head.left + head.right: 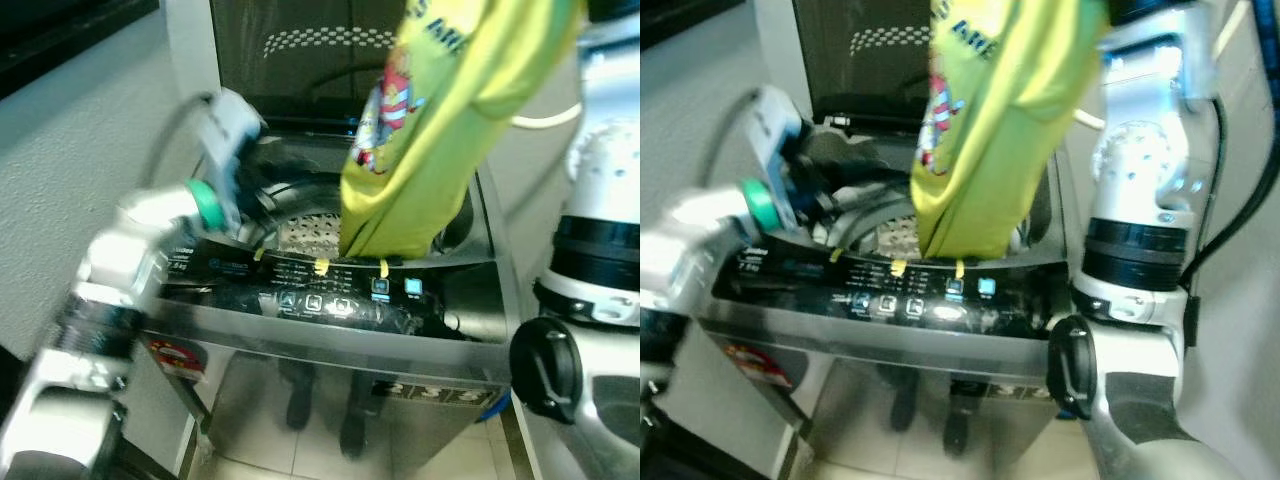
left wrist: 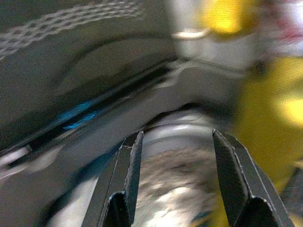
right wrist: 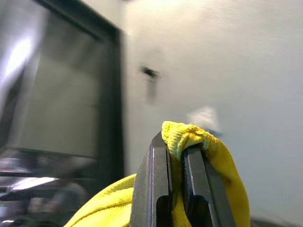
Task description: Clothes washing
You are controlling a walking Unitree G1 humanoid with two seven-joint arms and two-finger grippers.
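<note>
Snag risk: yellow shirt (image 1: 430,130) pinched in closed right gripper (image 3: 176,156), hanging over washer drum (image 1: 300,228) with lower end down in drum opening behind control panel (image 1: 330,290); left gripper (image 2: 177,175) spread empty at drum's left rim.

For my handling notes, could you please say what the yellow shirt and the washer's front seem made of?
The yellow shirt looks like soft knit fabric: it drapes in folds, with a ribbed edge pinched in the right gripper. The washer's front looks like glossy metal, since it mirrors the floor.
</note>
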